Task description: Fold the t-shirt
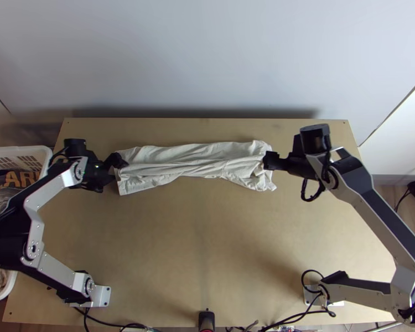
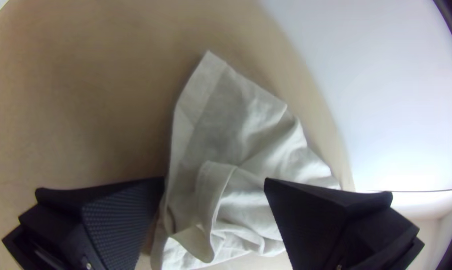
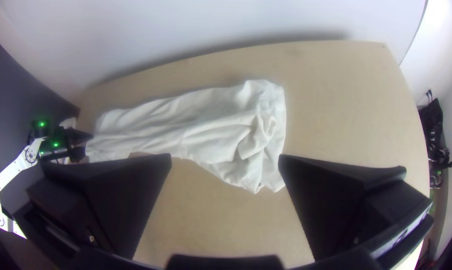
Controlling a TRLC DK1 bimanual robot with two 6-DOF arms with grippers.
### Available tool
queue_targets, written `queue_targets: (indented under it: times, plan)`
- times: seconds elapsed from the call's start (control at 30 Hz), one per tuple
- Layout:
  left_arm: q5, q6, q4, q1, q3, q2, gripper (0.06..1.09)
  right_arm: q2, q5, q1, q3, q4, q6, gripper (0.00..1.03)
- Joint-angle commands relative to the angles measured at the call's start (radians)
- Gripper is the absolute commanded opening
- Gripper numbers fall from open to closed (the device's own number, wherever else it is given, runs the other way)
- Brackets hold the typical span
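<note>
T-shirt of off-white cloth (image 1: pixel 196 166) lies in a long, rumpled strip near the far edge, a gripper at each end.
Both the black left gripper (image 2: pixel 214 182) and the black right gripper (image 3: pixel 226 157) have their jaws spread, pinching nothing; a loose flap rises between the left pair. The next fold probably wants each end pinched low, through every layer, then drawn gently apart to ease out the lengthwise creases before one end is carried over. Catching only that flap would likely peel the layers open. The light brown wooden worktop (image 1: pixel 207 232) looks smooth, so cloth may slide if dragged. Beyond stands a pale, plain wall (image 1: pixel 207 55); a white plastic basket (image 1: pixel 27 150) holds dark clothing (image 1: pixel 14 188) beside the left arm.
</note>
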Motion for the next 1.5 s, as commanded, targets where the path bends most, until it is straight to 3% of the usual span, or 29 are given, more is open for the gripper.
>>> queue_targets:
  times: [0.0,0.43,0.47,0.53,0.77,1.1,1.47]
  plan:
    - [0.009,-0.010,0.025,-0.052,0.024,0.069,1.02,-0.024,-0.021,-0.031,0.020,-0.039,0.004,0.99]
    - [0.060,-0.064,0.053,-0.129,0.086,0.185,1.00,-0.056,-0.075,-0.085,0.016,-0.059,0.024,0.99]
    - [0.063,-0.066,0.058,-0.135,0.087,0.185,0.84,-0.058,-0.075,-0.085,0.014,-0.060,0.024,0.99]
    - [0.067,-0.122,0.125,-0.137,0.073,0.176,0.08,-0.062,-0.075,-0.088,0.010,-0.060,0.024,0.99]
    - [0.090,-0.064,0.012,-0.126,0.089,0.039,0.09,-0.075,-0.078,-0.099,0.002,-0.059,0.026,0.99]
    - [0.090,0.249,-0.401,0.021,0.093,-0.171,0.09,-0.136,-0.078,-0.110,-0.056,-0.036,0.026,0.99]
    - [0.090,0.580,-0.611,0.267,0.000,-0.338,0.09,-0.141,-0.080,-0.101,-0.056,-0.025,0.024,0.99]
